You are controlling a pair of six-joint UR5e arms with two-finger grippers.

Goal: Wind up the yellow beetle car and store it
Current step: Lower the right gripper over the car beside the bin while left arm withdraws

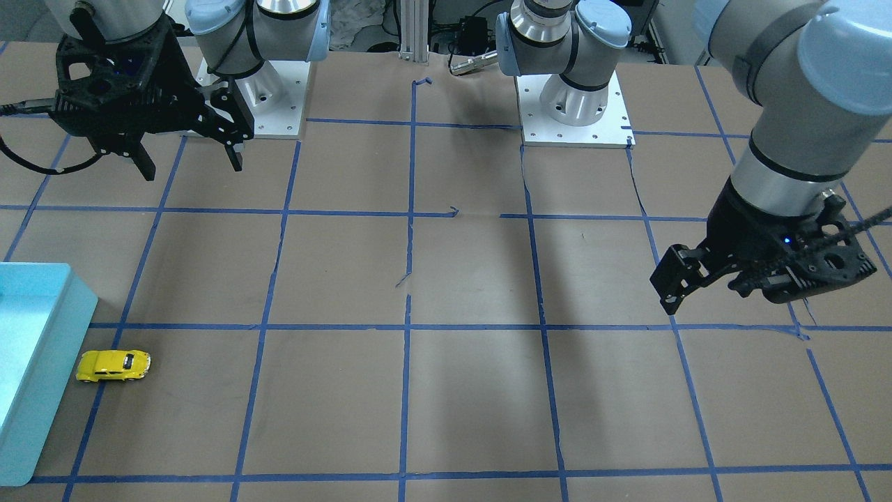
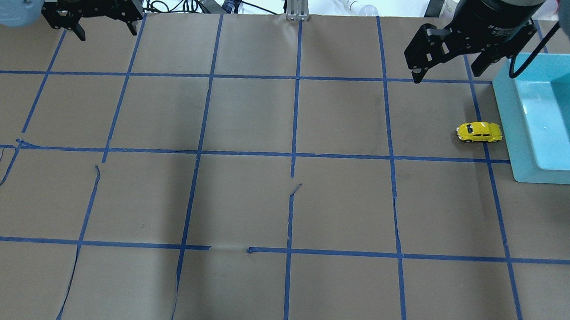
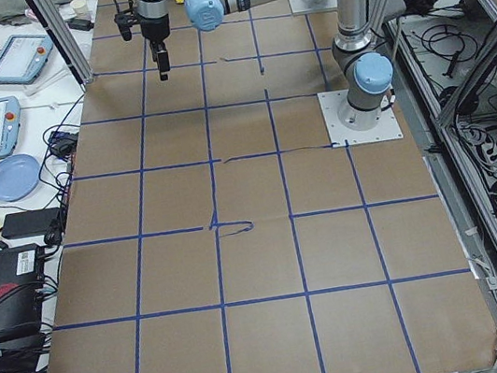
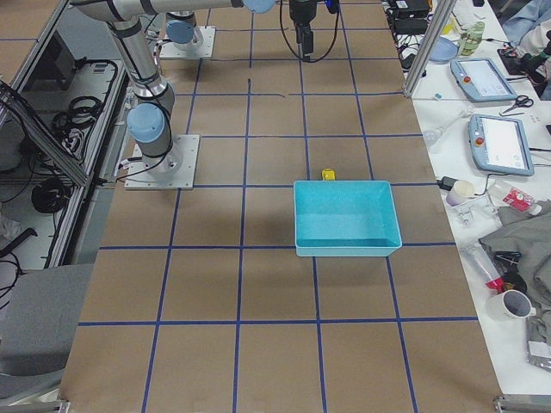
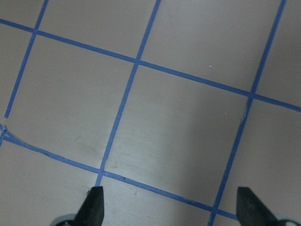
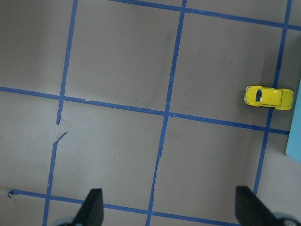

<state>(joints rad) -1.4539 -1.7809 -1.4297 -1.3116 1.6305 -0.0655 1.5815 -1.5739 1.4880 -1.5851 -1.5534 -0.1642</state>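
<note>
Since nothing is gripped yet, the approach step is pending. Front view: yellow beetle car (image 1: 113,365) on the table, just beside the teal bin (image 1: 49,328), at its 3 o'clock. Overhead: right gripper (image 2: 446,73) spread wide and empty at the car's 11 o'clock; left gripper (image 2: 107,33) also wide, well apart. Next, probably: the right gripper descends and pinches the car.

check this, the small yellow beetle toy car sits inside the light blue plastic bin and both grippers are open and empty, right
Not quite. The small yellow beetle toy car sits on the brown paper table beside the light blue plastic bin, not inside it; the overhead exterior view shows this. The left gripper and right gripper are open and empty.
</note>
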